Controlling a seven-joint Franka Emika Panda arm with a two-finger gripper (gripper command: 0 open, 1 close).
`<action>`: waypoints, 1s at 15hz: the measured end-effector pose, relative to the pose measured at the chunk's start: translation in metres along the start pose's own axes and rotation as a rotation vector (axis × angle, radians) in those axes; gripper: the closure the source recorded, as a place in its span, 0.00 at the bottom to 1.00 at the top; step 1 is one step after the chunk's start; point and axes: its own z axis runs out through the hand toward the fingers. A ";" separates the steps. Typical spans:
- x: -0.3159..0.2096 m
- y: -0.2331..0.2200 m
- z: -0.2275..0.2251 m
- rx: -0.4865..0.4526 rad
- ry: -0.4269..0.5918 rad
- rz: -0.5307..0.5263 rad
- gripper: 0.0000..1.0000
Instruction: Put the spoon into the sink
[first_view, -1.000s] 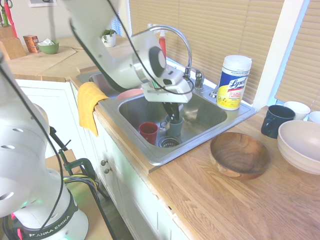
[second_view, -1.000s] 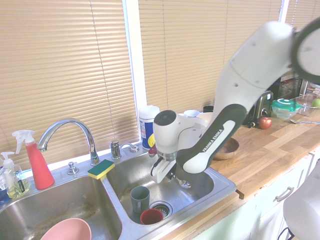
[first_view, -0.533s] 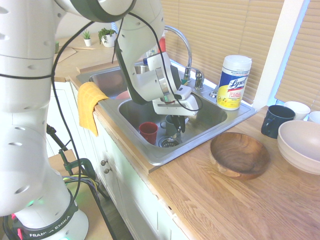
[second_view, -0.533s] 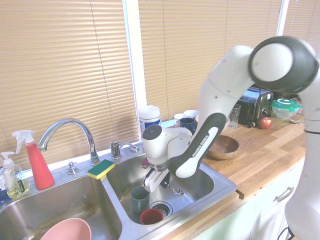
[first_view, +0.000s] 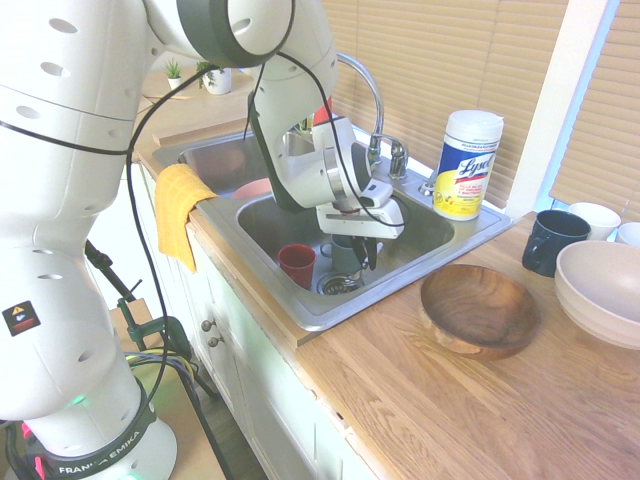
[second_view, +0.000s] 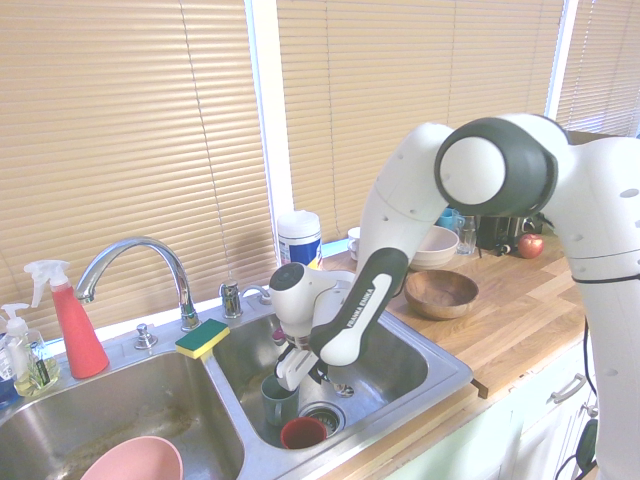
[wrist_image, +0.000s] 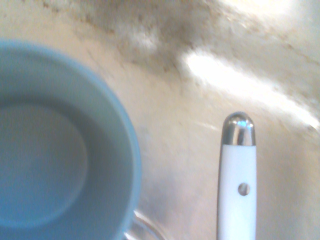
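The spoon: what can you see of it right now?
The spoon shows best in the wrist view: a pale white handle with a small round rivet and a shiny rounded metal cap at its end, over the sink's steel floor beside a blue-green cup. From outside, the shut gripper holds it low inside the right basin near the drain; it shows only in part there. Its bowl is visible below the gripper, but I cannot tell whether it touches the sink.

Exterior views differ in angle, sharing sink (first_view: 290, 300); wrist close, seemingly downward.
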 end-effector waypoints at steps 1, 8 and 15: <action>0.003 -0.003 0.006 -0.002 -0.011 -0.001 1.00; 0.019 -0.002 0.032 -0.070 -0.136 0.017 1.00; 0.031 0.000 0.050 -0.168 -0.291 0.059 1.00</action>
